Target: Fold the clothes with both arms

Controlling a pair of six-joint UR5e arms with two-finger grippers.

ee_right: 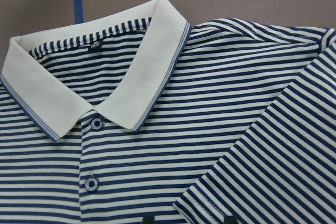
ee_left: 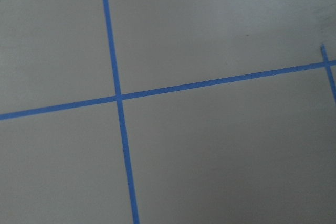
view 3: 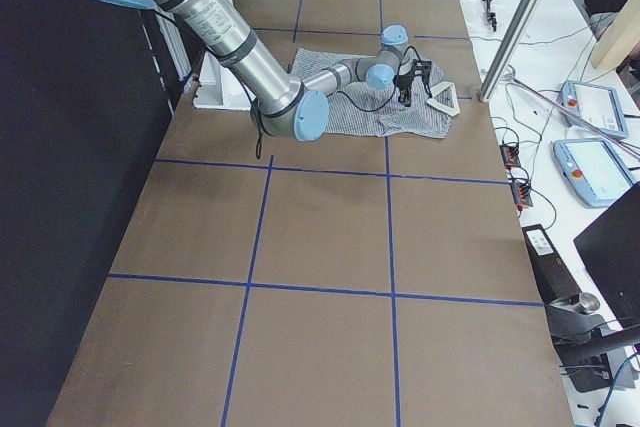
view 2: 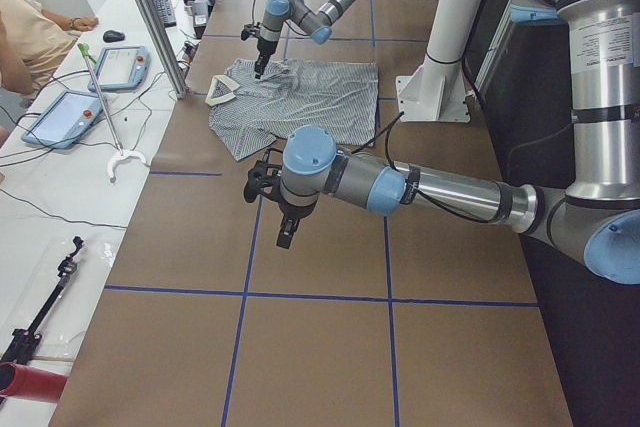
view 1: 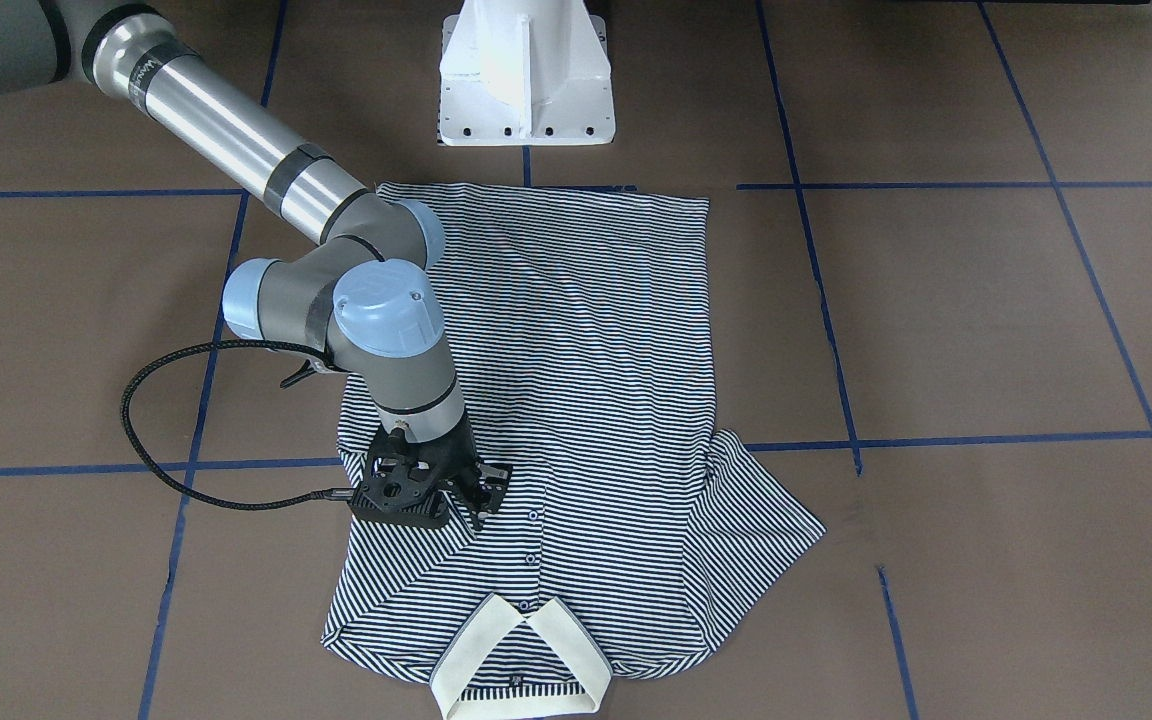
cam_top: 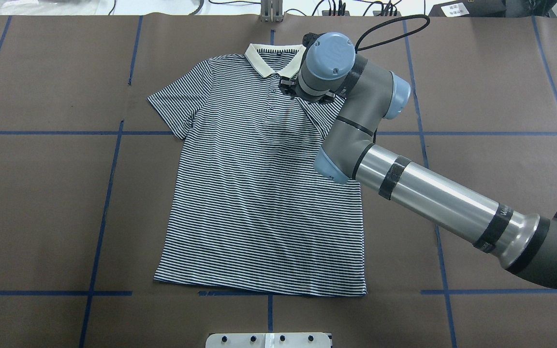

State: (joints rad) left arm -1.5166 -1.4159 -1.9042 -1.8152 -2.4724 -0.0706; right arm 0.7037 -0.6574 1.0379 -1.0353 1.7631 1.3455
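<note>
The polo shirt (cam_top: 259,193) is lying face up near the middle of the brown table (cam_top: 476,169), its cream collar (ee_right: 142,72) pointing away from the robot and its hem (cam_top: 259,287) lying just short of the white pedestal base (view 1: 526,70). The sleeve on the robot's right (ee_right: 273,171) is lying folded in across the chest, and the right gripper (view 1: 466,505) is hovering just above it beside the button placket; two dark tips at the bottom edge of the right wrist view suggest the jaws are standing apart, gripping nothing. The left gripper (view 2: 285,232) is hanging over bare table well apart from the garment, and whether it is apart or together cannot be told from the side view alone. The first sleeve fold looks done; the step in hand appears to be the matching fold of the left sleeve (cam_top: 177,106), which is lying spread flat. That would call for the left arm crossing the open ground to pinch the sleeve's outer edge while the right arm is lifting clear. Room is looking generous on both sides, tighter at the collar end, close to the table's far edge
</note>
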